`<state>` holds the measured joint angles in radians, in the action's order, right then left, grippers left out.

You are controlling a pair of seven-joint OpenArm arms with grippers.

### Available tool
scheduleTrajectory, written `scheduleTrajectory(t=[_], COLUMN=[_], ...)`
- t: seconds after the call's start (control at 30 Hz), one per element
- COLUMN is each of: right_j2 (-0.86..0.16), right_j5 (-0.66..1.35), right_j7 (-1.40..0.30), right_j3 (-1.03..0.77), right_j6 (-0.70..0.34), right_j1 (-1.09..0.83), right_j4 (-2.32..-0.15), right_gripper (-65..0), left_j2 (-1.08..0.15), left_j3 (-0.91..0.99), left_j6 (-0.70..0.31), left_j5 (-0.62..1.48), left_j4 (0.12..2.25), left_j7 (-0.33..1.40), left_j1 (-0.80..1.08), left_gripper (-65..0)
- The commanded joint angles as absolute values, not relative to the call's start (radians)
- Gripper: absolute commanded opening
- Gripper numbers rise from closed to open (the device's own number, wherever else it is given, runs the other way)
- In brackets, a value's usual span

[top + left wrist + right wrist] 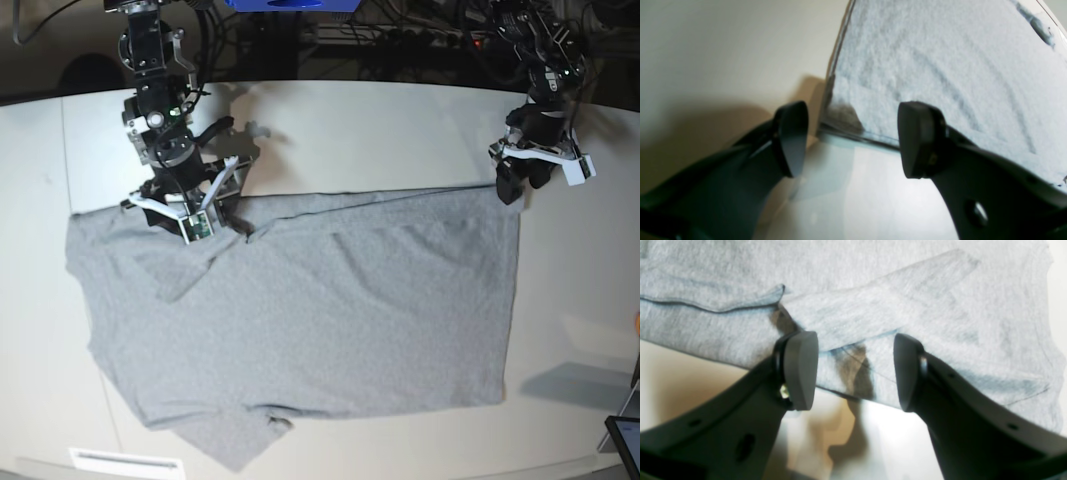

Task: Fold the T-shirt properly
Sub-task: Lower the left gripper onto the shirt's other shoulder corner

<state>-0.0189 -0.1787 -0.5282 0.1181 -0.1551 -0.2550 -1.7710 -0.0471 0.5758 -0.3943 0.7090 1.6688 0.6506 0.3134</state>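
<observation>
A: Where is the shirt now, and where are your two pincers?

B: It lies spread on the bench, plain grey side up, filling most of the middle and reaching almost to the near edge. One sleeve points to the near edge, left of the middle. Your left pincer stands at the shirt's far right corner, jaws wide apart, with nothing between them. In its wrist view the corner of the cloth is just beyond the fingertips.

A: And the right one?

B: Your right pincer is at the far left part, over the sleeve fold. Its jaws are parted too, both over the cloth edge, and I judge it does not hold the cloth yet.

A: So which step is this?

B: I think you are at a later grasp, with some folding already done. For the next move, lower both pincers until one finger slides under the far edge, then close. Take care that you catch both layers, and lift both sides together, so the cloth does not twist.
</observation>
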Motion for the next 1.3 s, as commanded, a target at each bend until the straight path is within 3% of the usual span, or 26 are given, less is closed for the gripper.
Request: scheduleTrajectory(t=[0.0, 0.67, 0.73, 0.9, 1.27], right_j2=[-0.019, -0.019, -0.019, -0.019, -0.019], right_j5=[-0.177, -0.177, -0.177, -0.177, -0.176], right_j7=[-0.503, -0.503, -0.503, -0.503, -0.503], right_j3=[0.119, 0.119, 0.119, 0.119, 0.12], right_j6=[-0.147, -0.147, -0.147, -0.147, -0.147], right_j1=[-0.243, -0.237, -0.237, -0.239, -0.237], right_j4=[-1.787, -1.785, -1.785, -1.785, -1.784], right_gripper=[-30.5, -30.5, -30.5, -30.5, -30.5], left_j2=[-0.056, -0.058, -0.058, -0.058, -0.059], left_j3=[0.579, 0.549, 0.527, 0.499, 0.51], left_j6=[-0.401, -0.401, -0.401, -0.4, -0.398], left_j5=[0.725, 0.72, 0.72, 0.722, 0.723], left_j4=[1.687, 1.661, 1.661, 1.661, 1.67], left_j7=[0.63, 0.633, 0.633, 0.633, 0.633], left_j1=[0.312, 0.259, 0.259, 0.257, 0.274], left_gripper=[-25.7, -26.0, -31.1, -53.1, -52.2])
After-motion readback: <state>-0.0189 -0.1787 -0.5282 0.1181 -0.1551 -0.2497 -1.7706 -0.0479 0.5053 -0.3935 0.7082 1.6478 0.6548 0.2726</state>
